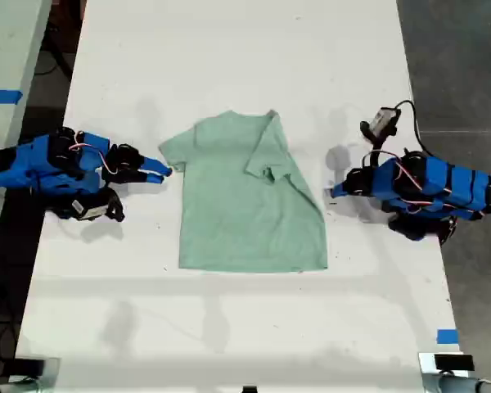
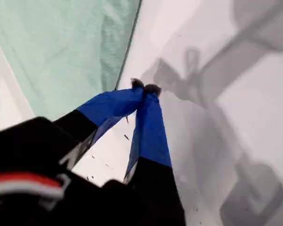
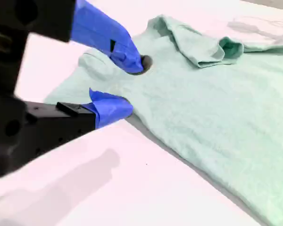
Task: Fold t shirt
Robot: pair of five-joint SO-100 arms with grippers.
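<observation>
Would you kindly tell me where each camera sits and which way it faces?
Exterior view: overhead, looking straight down on the white table, the t shirt, my first gripper and my second gripper.
First wrist view: rides my first gripper, facing along its shut fingers beside the t shirt's edge.
Second wrist view: rides my second gripper, facing across its open jaws onto the t shirt.
Shared: all three show the t shirt.
</observation>
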